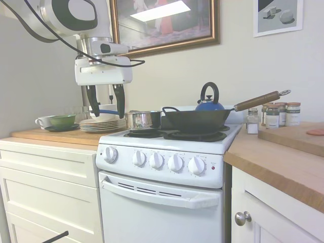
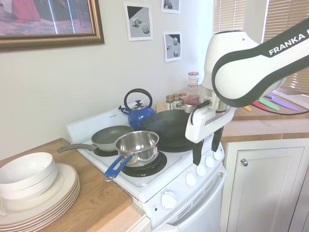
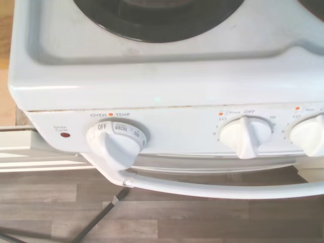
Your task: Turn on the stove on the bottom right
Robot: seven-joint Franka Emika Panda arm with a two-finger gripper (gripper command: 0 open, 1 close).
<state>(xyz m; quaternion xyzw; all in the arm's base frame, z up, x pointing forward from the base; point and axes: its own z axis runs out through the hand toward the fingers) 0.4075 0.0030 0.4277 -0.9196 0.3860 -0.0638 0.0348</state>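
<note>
Claw hanging in the air above the stove's front corner, fingers pointing straight down and spread apart, nothing between them. Stove sits wedged between two wooden surfaces, the plate side and the spice-jar side, and its five knobs run in a row across the front panel. That's where the action has to happen, and the claw is well above that row, not touching anything yet. Wrist view looks down past the front edge: oven knob marked OFF beside the small red light, then a burner knob with its pointer at OFF between LO and HI, and a third knob cut by the frame. So every dial in sight reads off; the job looks unstarted. Cooktop is crowded: steel pot on a front burner with its blue handle sticking out toward the plates, black wok with a long wooden handle, blue kettle behind, frying pan at the back. My read is that the open, vertical fingers are set up to drop down in front of the panel and straddle a knob's ridge for a twist. Which knob governs the bottom-right burner I can't tell; the labels are too small. Watch that blue pot handle near the descent.
</note>
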